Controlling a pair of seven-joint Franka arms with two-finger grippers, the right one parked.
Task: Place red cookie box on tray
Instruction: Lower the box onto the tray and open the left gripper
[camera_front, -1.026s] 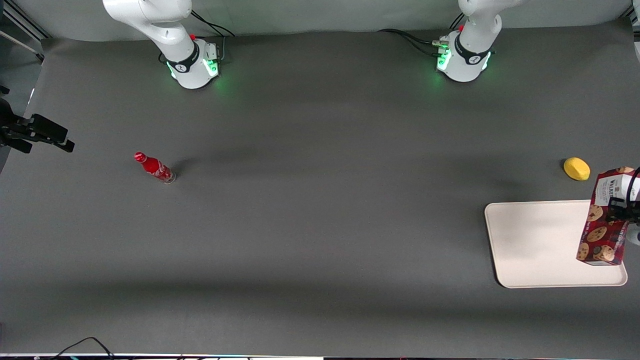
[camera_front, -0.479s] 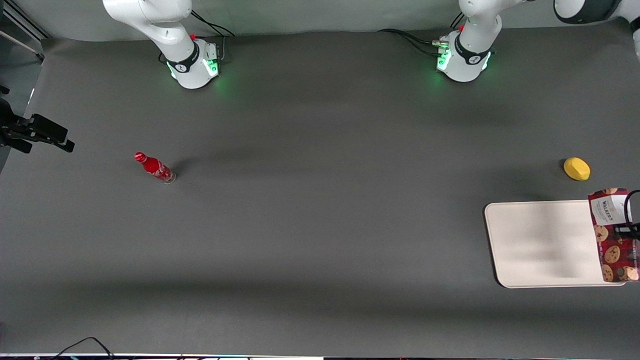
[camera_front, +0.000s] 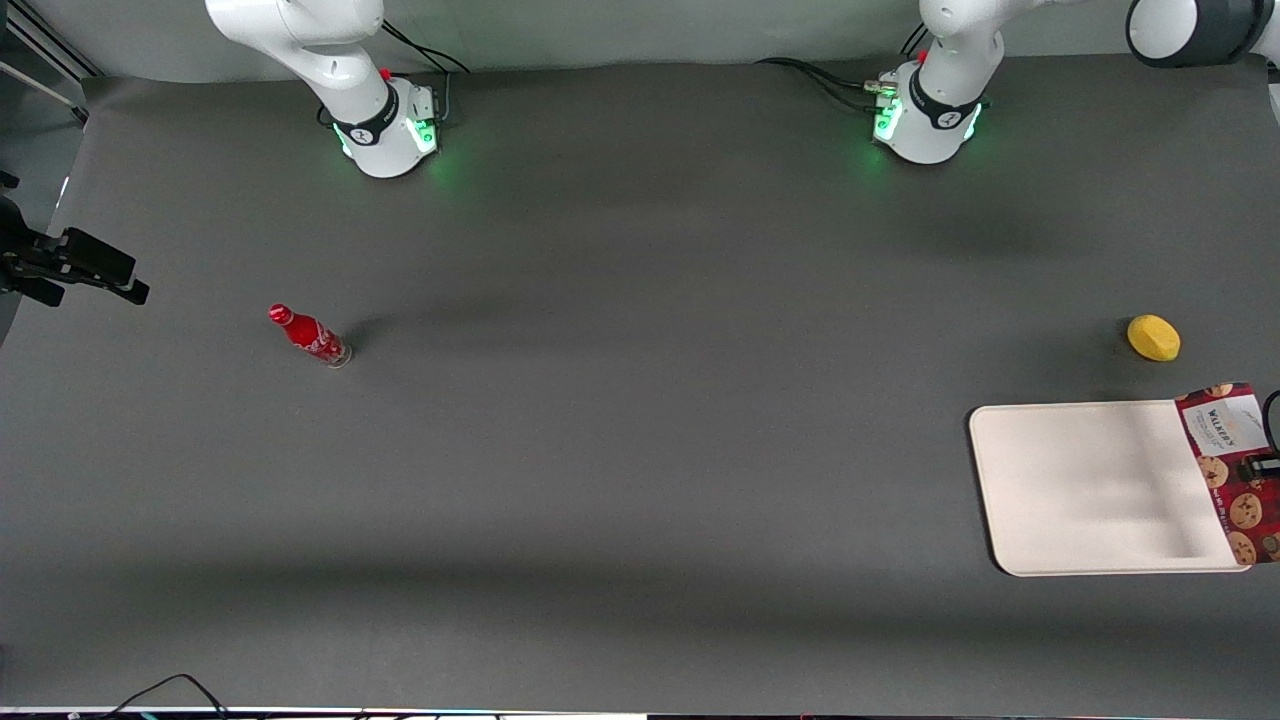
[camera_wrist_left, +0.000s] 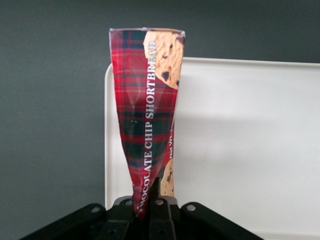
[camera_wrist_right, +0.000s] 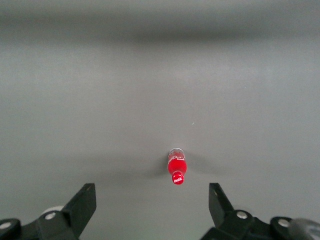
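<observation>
Now lowered and tipped flatter than a second ago, the long dark-red tartan cookie box (camera_wrist_left: 148, 112), gripped by the tool (camera_wrist_left: 149, 204), is held over the cream-white rectangular tray's (camera_front: 1080, 487) edge, nearly placed.

We hold our left arm extended out toward the working arm's end of the worktop. The gripper (camera_wrist_left: 148, 202) sits low over that end, its two fingers (camera_wrist_left: 159, 214) drawn close together and clamped on a thin edge between them.
</observation>
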